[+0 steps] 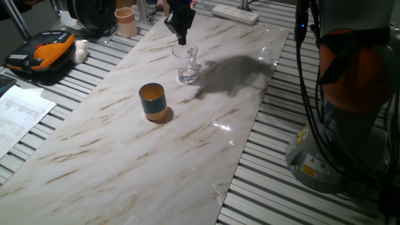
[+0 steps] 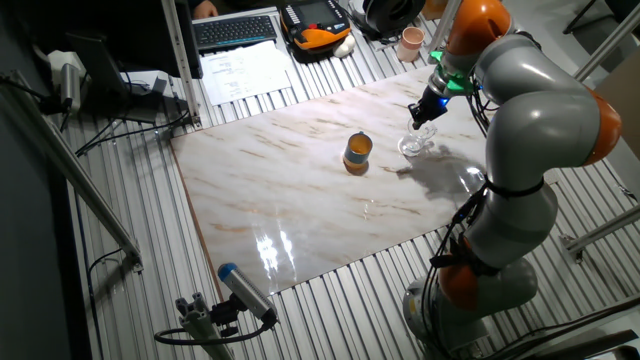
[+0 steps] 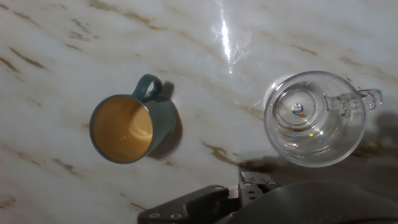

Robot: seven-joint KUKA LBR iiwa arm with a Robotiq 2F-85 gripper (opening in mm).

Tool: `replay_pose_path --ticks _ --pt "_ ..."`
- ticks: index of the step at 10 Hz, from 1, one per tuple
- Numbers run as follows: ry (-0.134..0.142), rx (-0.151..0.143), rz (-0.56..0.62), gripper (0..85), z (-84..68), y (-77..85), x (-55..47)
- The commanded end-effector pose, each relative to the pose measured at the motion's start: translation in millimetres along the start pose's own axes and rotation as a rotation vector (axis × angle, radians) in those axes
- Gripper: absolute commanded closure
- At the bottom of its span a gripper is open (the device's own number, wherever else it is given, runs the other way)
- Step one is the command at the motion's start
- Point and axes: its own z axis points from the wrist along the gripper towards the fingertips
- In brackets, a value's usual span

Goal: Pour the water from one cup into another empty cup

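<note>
Pincer (image 1: pixel 181 39) first: it hangs just above the glass cup (image 1: pixel 187 63), near the cup's rim, with its dark tip pointing down. Its fingers are closed together; they look like one dark lump in both room views, and the hand view shows only a bit of dark metal at the bottom edge. It holds nothing that I can see. I think it hangs there so it can come down and take the glass by its rim or its handle. In the hand view the glass cup stands upright on the marble table (image 1: pixel 125 169), with its little handle poking out at 3 o'clock. The water (image 3: pixel 309 127) is hard to see; there is just a bit of shine in the thick bottom. The teal cup (image 1: pixel 152 101) stands apart from the glass, at about 9 o'clock from it in the hand view. It is upright with its orange inside facing up and nothing in it, so it is ready to catch the water. Its handle points to about 1 o'clock. Farther off, a pinkish cup (image 1: pixel 126 22) sits past the table's edge. I cannot read any words or brand names; the papers nearby are too small to read.
</note>
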Motion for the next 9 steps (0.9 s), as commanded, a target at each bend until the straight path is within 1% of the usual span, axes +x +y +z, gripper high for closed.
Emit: replay_pose_path --ticks 1,2,3,4,5,6,7,8,9 --pt "-0.002 0.0 0.006 85.0 -0.1 0.0 0.1" --pt "-0.002 -0.006 0.017 85.0 -0.1 0.0 0.1" --pt "-0.007 0.02 0.016 85.0 -0.1 0.0 0.1" --pt "-0.011 0.04 0.022 85.0 -0.1 0.0 0.1" --pt "-0.012 0.03 0.045 85.0 -0.1 0.0 0.1" --pt "-0.009 0.013 0.062 85.0 -0.1 0.0 0.1" --pt "-0.018 -0.004 0.078 85.0 -0.1 0.0 0.1" --pt "-0.027 -0.004 0.093 85.0 -0.1 0.0 0.1" --pt "-0.033 0.018 0.096 85.0 -0.1 0.0 0.1"
